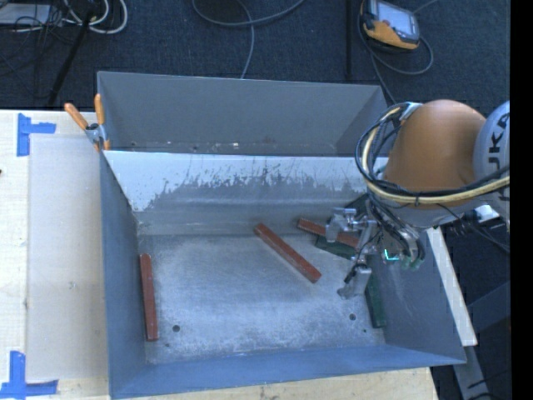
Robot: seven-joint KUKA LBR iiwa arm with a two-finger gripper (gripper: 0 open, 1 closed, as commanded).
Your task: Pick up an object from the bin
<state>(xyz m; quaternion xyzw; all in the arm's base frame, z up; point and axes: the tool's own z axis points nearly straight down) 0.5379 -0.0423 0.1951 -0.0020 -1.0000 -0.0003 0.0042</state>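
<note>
My gripper (350,252) hangs low at the bin's right side, under the orange dome. It is open: one silver finger (342,221) points toward the back and the other (354,281) toward the front. A dark green flat piece (331,244) lies in the gap between them, partly under a short brown block (313,225) at the back finger. I cannot tell whether either finger touches them. A long brown stick (287,253) lies slantwise just left of the gripper. A dark green stick (376,303) rests by the right wall beside the front finger.
Another brown stick (148,297) lies along the left wall, far from the gripper. The arm, with its cables, comes in over the right rim and hides part of the bin's right corner.
</note>
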